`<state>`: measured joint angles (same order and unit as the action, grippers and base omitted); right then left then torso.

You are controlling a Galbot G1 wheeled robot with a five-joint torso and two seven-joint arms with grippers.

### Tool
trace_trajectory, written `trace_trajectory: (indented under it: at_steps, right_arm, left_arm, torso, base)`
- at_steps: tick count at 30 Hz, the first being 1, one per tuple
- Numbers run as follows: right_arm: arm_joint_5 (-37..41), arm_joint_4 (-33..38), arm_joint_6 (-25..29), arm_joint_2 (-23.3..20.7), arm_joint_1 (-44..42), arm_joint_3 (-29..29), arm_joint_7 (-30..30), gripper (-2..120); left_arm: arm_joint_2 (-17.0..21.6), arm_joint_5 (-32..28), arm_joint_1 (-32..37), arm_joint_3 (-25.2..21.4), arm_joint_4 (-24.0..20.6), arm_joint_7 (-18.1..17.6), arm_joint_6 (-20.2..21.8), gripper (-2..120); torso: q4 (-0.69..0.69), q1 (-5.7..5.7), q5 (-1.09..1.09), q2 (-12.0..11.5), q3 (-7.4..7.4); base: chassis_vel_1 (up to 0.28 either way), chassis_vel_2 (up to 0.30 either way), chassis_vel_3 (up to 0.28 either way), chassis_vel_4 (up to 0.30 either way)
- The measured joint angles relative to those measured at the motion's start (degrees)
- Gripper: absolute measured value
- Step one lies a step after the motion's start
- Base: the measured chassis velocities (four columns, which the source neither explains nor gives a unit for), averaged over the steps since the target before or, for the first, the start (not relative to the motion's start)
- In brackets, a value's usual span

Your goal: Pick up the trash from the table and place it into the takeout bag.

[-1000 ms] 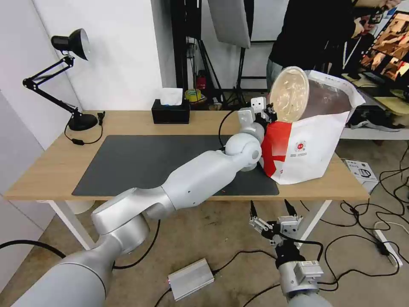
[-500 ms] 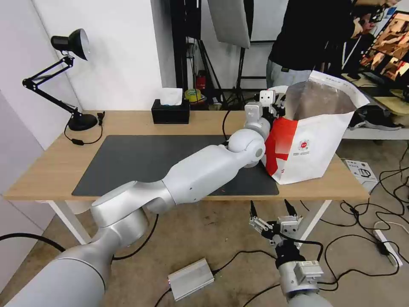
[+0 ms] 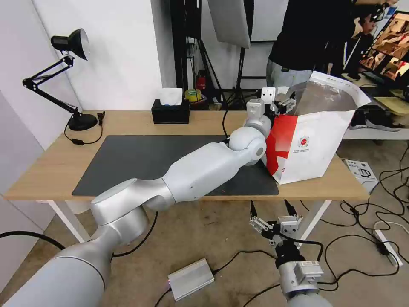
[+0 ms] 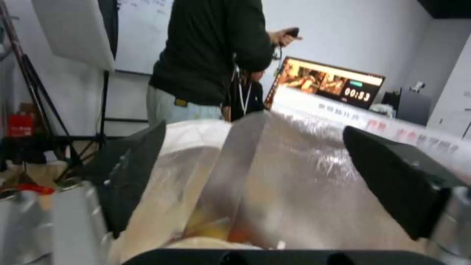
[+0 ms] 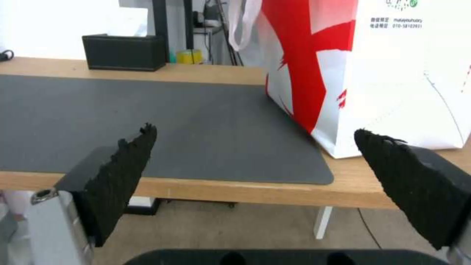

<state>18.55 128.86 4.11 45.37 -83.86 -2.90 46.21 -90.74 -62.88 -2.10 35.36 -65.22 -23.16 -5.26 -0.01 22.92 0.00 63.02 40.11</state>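
Hovering at the mouth of the boxy white-and-red takeout bag (image 3: pixel 313 140) with silver foil lining, the left pincer (image 3: pixel 284 104) is spread wide and empty. The bag stands at the right end of the long light-wood counter (image 3: pixel 51 166), partly on the dark grey mat (image 3: pixel 140 160). Something pale lies deep in the foil, probably the trash. Lifting straight up should keep from snagging the foil. The right pincer (image 3: pixel 272 213) is held wide, empty, in front of the counter's near edge.

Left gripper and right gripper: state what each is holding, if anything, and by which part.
Nothing is held. The left gripper is open over the takeout bag; the right gripper is open in front of the table edge.
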Motion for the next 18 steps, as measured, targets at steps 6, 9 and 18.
trace_trajectory:
  at_steps: [6,9,18]
  right_arm:
    - [0.0,0.0,0.0,0.0,0.0,0.0,0.0,100]
    - [0.0,0.0,0.0,0.0,0.0,0.0,0.0,100]
    - [0.0,0.0,0.0,0.0,0.0,0.0,0.0,100]
  left_arm:
    - [3.75,3.98,0.56,-0.2,-4.09,-0.99,-4.88,100]
    - [5.75,5.48,1.67,-0.69,-6.9,-2.49,-5.18,100]
    - [18.33,11.84,10.52,-4.82,-21.71,-6.37,-5.43,100]
  torso:
    - [0.02,0.0,0.0,0.0,0.0]
    - [0.0,0.01,0.0,0.0,0.0]
    - [0.01,0.0,-0.02,0.0,0.0]
  base:
    - [0.0,0.0,0.0,0.0]
    - [0.0,0.0,0.0,0.0]
    - [0.0,0.0,0.0,0.0]
